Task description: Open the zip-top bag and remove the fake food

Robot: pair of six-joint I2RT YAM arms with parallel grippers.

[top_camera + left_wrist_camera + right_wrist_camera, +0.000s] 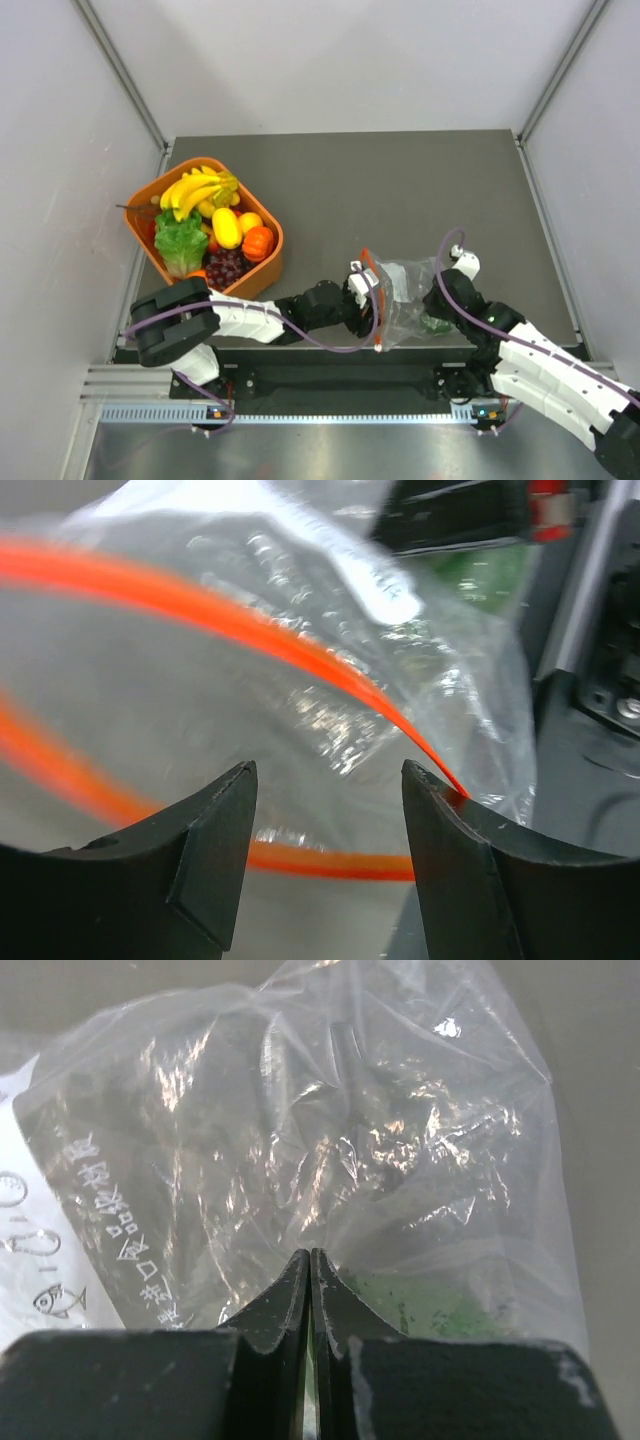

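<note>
The zip-top bag (405, 290) lies near the table's front edge, between my two grippers. Its orange-red zip strip (376, 305) faces left and stands parted in a loop (300, 655). My left gripper (364, 290) is open at the bag's mouth (330, 770), and the strip touches its right fingertip (435, 785). My right gripper (434, 306) is shut on the bag's clear plastic (311, 1253) at its closed end. A small dark green fruit (437, 323) sits inside the bag beside the right fingers (440, 1305). A yellow banana bunch (200, 190) and an orange-red round fruit (258, 242) lie in the basket.
An orange plastic basket (272, 215) stands at the left of the table. It holds leafy lettuce (180, 243), dark grapes (226, 268) and a yellow fruit (227, 227). Grey walls close in the table on the left, back and right.
</note>
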